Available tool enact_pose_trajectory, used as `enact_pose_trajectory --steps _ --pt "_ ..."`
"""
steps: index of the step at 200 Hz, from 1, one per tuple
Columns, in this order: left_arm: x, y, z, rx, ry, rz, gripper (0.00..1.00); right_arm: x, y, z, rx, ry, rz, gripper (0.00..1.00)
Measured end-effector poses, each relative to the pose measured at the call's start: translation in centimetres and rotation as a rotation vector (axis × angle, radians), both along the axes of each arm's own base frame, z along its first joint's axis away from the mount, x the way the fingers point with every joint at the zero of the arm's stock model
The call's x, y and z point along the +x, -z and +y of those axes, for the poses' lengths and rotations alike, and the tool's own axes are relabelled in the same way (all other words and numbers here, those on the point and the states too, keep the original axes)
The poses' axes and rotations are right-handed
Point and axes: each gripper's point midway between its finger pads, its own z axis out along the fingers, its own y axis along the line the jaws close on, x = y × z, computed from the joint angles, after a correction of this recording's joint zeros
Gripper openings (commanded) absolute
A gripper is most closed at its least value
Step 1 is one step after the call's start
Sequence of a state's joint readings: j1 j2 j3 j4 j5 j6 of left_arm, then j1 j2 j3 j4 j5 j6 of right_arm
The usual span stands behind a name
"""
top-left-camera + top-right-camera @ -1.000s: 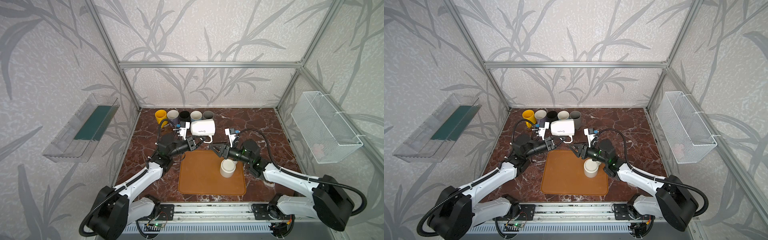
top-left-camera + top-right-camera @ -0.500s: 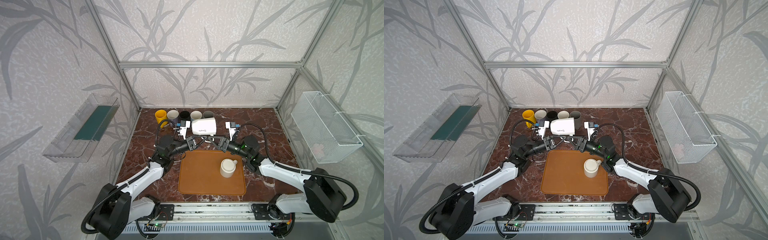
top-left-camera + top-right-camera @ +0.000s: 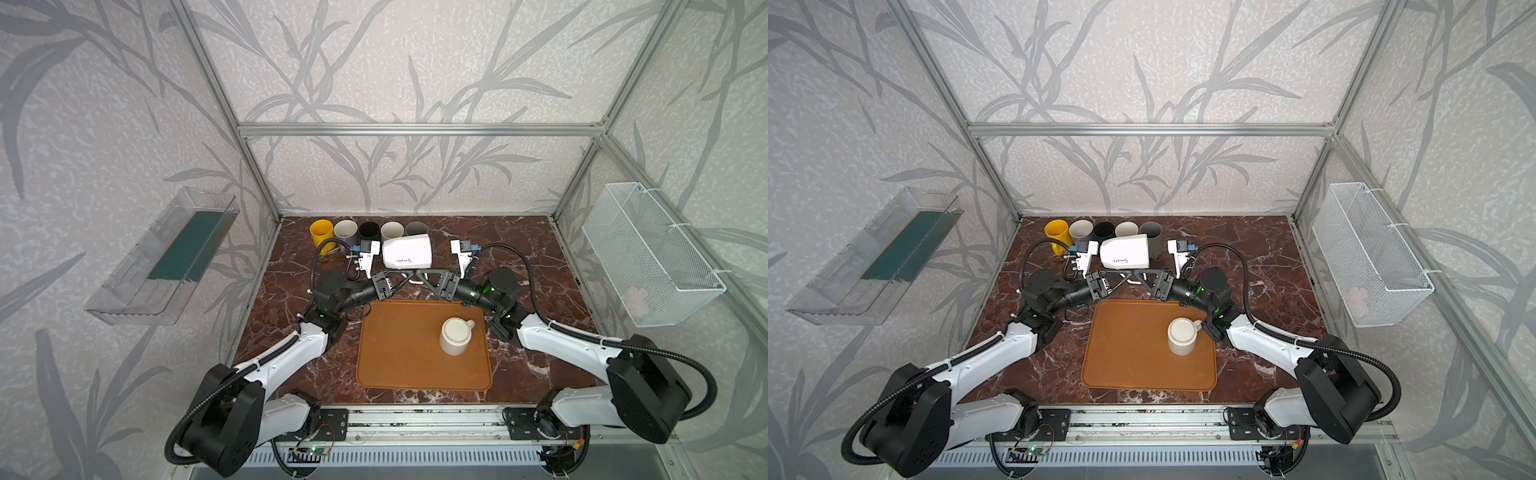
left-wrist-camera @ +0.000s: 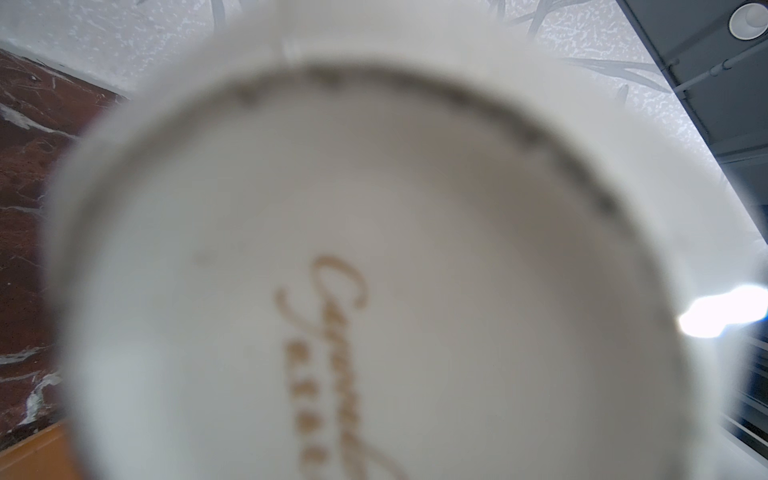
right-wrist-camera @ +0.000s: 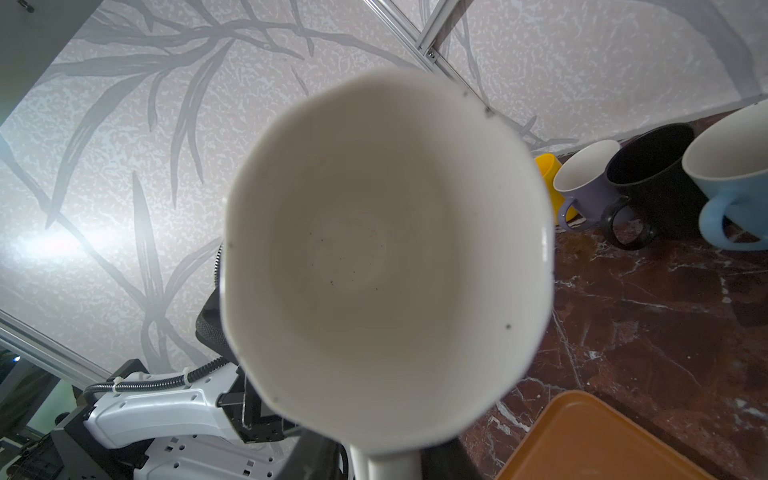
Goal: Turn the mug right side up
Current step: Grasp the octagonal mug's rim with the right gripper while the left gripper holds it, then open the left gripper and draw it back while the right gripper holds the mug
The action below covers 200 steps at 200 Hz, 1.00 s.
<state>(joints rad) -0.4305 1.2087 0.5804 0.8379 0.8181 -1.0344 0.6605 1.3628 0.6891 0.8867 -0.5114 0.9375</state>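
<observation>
Two finger pairs at one mug (image 3: 407, 251): left fingers (image 3: 397, 274) clamped shut on it, right fingers (image 3: 430, 277) alongside, grip unclear; early left release could drop it.

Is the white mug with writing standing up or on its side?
On its side. In both top views the white mug lies roughly level, and the right wrist view looks straight into its opening.
</observation>
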Motion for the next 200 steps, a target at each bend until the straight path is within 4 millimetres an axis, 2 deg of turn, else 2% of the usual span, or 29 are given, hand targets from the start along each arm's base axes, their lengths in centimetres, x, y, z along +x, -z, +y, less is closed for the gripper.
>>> enact_pose_trajectory --steps 23,47,77,90,105,134,152,200 --pt "0.0 -0.1 0.0 -0.008 0.004 0.003 0.00 0.0 0.1 0.1 0.000 -0.006 0.005 0.16" --pt "-0.1 -0.1 0.0 -0.015 0.012 0.019 0.00 0.0 0.1 0.0 0.000 -0.011 0.003 0.00" --pt "-0.1 0.0 0.0 -0.012 0.015 0.023 0.00 -0.1 0.2 0.1 -0.002 -0.017 0.003 0.00" --pt "-0.1 0.1 0.0 -0.010 0.015 0.027 0.11 0.0 0.3 0.1 -0.007 -0.017 0.004 0.00" --pt "0.0 0.2 0.0 -0.003 0.015 0.029 0.30 -0.1 0.4 0.1 -0.013 -0.018 0.004 0.00" --pt "0.0 0.7 -0.1 0.024 0.017 0.016 0.52 0.1 1.0 0.2 -0.038 -0.017 0.033 0.00" --pt "-0.1 1.0 -0.1 0.043 0.014 0.016 0.57 0.3 1.5 0.1 -0.055 -0.012 0.052 0.00" --pt "-0.4 1.8 0.3 0.103 -0.007 0.027 0.62 0.8 2.5 -0.8 -0.091 -0.001 0.094 0.00"
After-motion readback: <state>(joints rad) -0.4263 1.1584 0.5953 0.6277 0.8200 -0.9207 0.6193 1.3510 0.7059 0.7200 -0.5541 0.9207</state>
